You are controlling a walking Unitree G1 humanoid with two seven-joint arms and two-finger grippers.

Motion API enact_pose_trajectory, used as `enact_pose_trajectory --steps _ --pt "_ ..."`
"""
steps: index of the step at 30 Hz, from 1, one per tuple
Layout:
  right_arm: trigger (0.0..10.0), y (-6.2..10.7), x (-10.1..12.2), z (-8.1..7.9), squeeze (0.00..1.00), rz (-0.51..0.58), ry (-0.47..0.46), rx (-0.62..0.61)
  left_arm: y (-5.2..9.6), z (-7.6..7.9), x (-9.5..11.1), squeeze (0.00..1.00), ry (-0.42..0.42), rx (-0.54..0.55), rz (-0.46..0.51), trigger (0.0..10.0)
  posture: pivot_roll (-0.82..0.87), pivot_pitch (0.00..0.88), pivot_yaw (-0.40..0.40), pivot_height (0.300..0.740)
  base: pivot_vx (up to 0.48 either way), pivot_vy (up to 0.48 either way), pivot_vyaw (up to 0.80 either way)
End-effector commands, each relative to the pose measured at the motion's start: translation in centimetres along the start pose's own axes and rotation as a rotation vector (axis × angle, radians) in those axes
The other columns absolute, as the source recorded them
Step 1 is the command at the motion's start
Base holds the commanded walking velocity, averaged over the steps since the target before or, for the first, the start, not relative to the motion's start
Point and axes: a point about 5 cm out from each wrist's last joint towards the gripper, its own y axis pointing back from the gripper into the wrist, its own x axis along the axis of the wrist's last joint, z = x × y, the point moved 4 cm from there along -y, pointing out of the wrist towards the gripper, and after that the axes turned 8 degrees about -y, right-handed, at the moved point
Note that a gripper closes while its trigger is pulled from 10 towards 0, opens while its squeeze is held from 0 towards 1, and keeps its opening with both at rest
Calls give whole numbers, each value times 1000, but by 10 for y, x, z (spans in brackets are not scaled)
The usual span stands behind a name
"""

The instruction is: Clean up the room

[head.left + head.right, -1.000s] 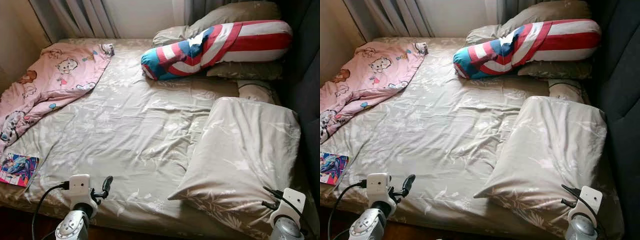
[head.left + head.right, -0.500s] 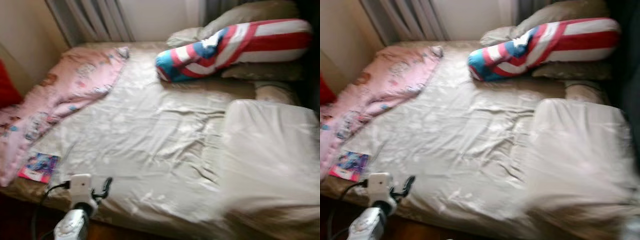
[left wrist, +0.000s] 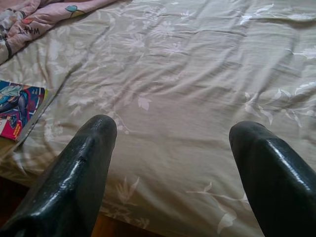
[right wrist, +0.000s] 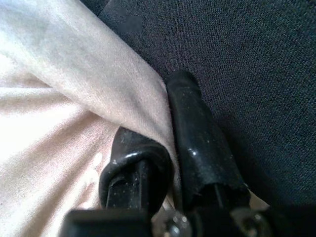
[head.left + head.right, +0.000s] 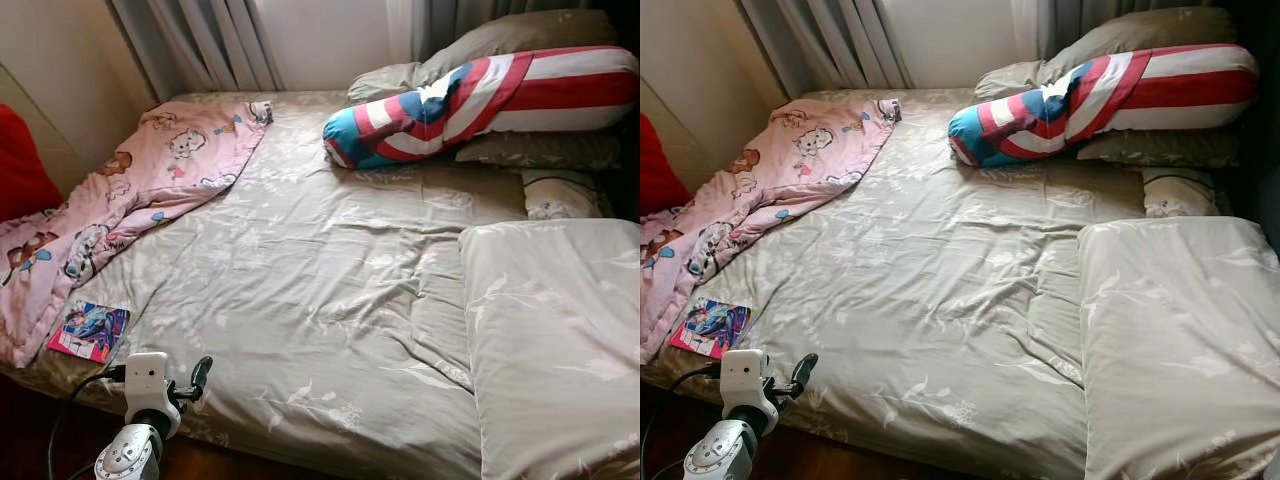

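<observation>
A beige-sheeted bed [image 5: 300, 280] is seen from its long side, with a pink cartoon blanket [image 5: 130, 190] rumpled along the robot's left side and a small colourful book [image 5: 90, 330] lying at the near left corner, just beside the blanket's lower edge. The left gripper [image 3: 173, 143] is held low at the bed's near edge with its fingers spread wide apart and nothing between them; the book lies just to its left — the short reach that the next move is judged to turn on. The book's long axis runs roughly away from the robot, slightly slanted. On the right, a large beige pillow [image 5: 550, 340] rests on the bed's near right part, and the right gripper [image 4: 170, 148] is seen closed tightly on a fold of its pale fabric, against dark upholstery [image 4: 256, 74]. A red, white and blue bolster [image 5: 480, 100] lies at the far side — well apart from both arms.
</observation>
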Motion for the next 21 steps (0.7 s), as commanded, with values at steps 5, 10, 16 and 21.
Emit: enact_pose_trajectory --steps 5,10,16,21 --pt "3255 3 -21 6 0 -77 -3 -24 3 -8 -5 0 -13 15 -14 10000 -59 137 112 740 0 0 0" --pt "10000 4 -21 5 47 -75 -13 -23 3 -8 -4 0 -15 13 -13 10000 -61 138 114 740 0 0 0" --pt "10000 8 3 -26 71 74 39 120 2 -7 -6 0 -12 16 -15 10000 -67 133 109 740 0 0 0" --pt "10000 33 13 -90 0 180 90 435 -4 0 -4 0 2 13 -11 10000 -87 116 97 740 0 0 0"
